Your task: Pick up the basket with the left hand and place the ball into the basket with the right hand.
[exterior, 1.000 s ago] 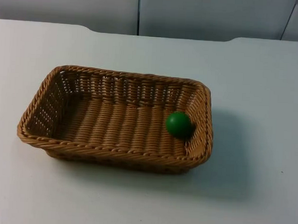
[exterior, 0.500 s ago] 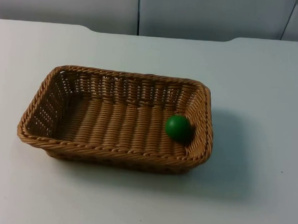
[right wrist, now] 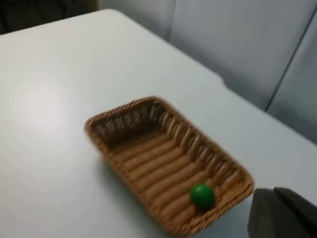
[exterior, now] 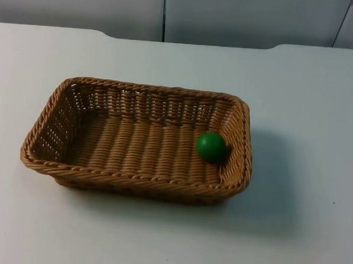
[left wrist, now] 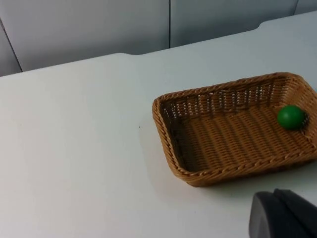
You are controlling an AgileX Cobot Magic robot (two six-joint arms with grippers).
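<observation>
Resting on the white table top (exterior: 309,86), the rectangular woven wicker basket (exterior: 132,180) sits near the middle of the top view, its long sides running across the picture. A green ball (exterior: 212,147) lies inside it on the basket floor, at the end nearer the right arm's side and close against that short wall. The basket stands flat on the table, and nothing touches its rim. Behind the table rises the grey partition wall (exterior: 242,17).

From the left wrist view, the same basket (left wrist: 198,176) stands on the table top (left wrist: 74,148), well apart from the camera, with the green ball (left wrist: 290,117) lying inside at the far short end from this arm. A black fingertip of the left gripper (left wrist: 282,215) stands in the foreground, clear of the basket and holding nothing; whether its fingers are spread or closed cannot be told. The partition wall (left wrist: 99,29) closes off the far edge.

From the right wrist view, the basket (right wrist: 124,119) lies slantwise on the table top (right wrist: 44,99), and the green ball (right wrist: 202,195) rests inside, in the corner of the basket nearest this arm. A black fingertip of the right gripper (right wrist: 282,213) stands near that corner but apart from the rim, gripping nothing; its fingers' spread cannot be told. The grey wall (right wrist: 237,44) stands beyond the table.
</observation>
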